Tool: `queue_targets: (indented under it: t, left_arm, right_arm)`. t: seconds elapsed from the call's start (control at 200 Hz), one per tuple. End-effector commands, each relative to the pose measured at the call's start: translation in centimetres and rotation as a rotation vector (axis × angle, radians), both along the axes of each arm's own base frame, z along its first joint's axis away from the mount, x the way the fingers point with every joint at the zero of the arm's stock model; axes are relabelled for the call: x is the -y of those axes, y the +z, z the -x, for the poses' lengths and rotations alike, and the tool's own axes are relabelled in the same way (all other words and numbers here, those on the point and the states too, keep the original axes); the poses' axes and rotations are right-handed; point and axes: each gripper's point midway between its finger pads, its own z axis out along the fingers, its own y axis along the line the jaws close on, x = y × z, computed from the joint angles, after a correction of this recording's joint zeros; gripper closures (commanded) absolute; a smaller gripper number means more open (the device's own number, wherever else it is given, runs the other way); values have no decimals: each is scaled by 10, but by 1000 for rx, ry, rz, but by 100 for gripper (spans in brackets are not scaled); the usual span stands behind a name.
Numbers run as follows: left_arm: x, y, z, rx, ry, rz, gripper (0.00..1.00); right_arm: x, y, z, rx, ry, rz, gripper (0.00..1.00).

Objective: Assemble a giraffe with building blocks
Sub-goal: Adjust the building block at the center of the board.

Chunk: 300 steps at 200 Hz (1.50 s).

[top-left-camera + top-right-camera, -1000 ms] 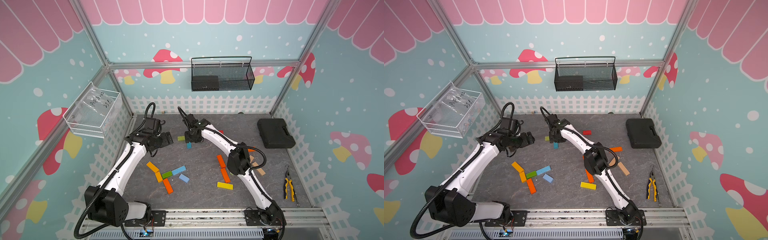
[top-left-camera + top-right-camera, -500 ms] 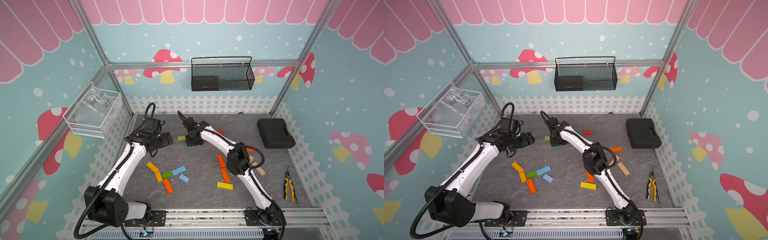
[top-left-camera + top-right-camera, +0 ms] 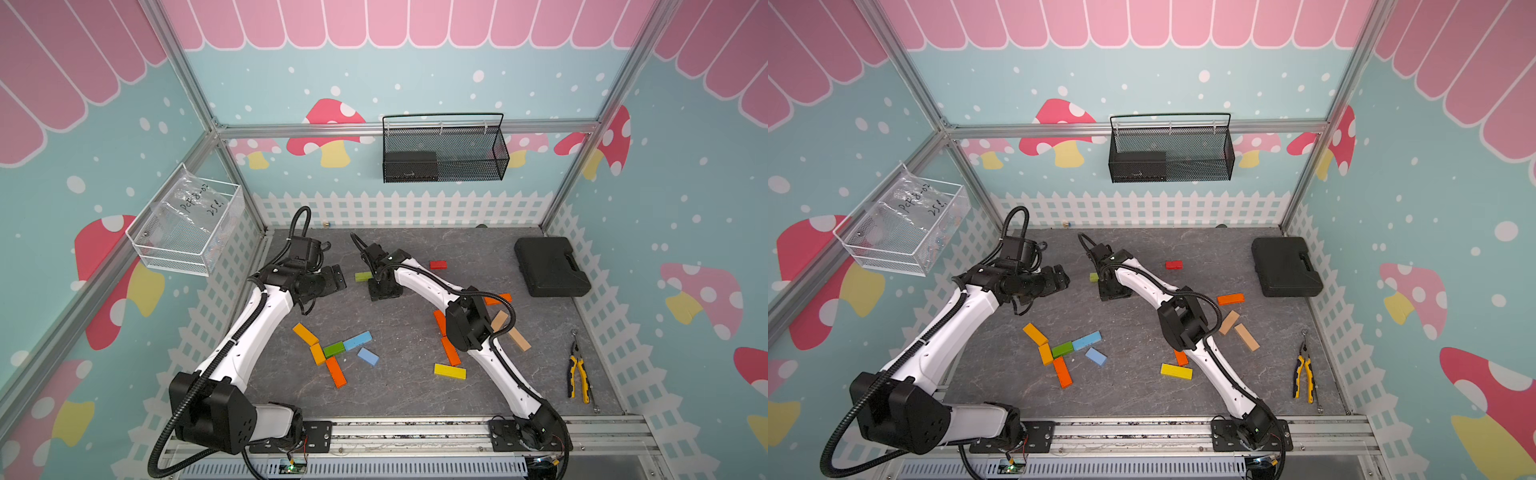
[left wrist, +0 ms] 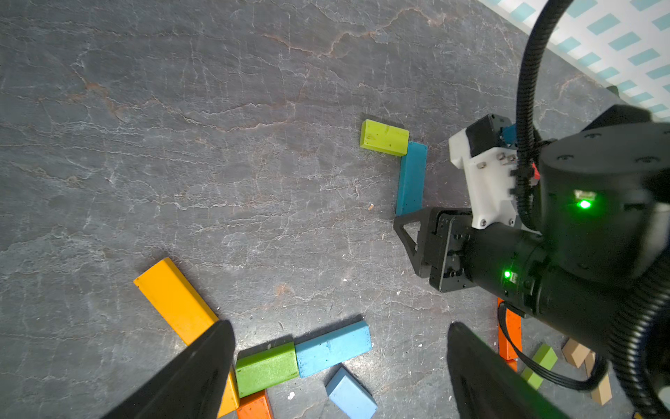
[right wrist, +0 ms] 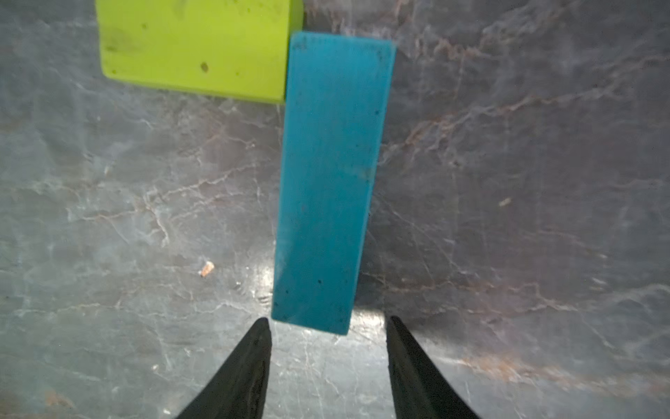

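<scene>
Lining up right gripper (image 5: 328, 321), jaws narrowly parted and empty, with flat teal wooden bar (image 5: 326, 174) lying lengthwise just ahead

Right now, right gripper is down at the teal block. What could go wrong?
1. The right gripper has its open jaws only at the very end of the teal block; closing there may make it pivot or slip out.
2. The lime block touches the teal block near its far end, so twisting the teal one could knock it askew.
</scene>
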Motion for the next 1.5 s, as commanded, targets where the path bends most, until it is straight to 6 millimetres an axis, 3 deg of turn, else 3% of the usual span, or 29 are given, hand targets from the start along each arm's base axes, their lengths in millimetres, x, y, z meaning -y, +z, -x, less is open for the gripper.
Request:
queue_targets:
  t: [0.0,0.616,1.096,1.496]
  left_arm:
    - [-3,6,2,24,8,-10,6]
    - [-5,1,1,16,12,-13,6]
    - [-6,-1,-1,14,10,-11,6]
    - [-6,0,-2,13,12,-7,6]
  right_arm:
    - [-3,-12,-2,-3,-21,9,51]
    - [-7,-13,-15,26,-42,-19,64]
    - [-8,-15,-27,37,-72,-52,65]
    - [-13,-18,-21,24,-46,-52,63]
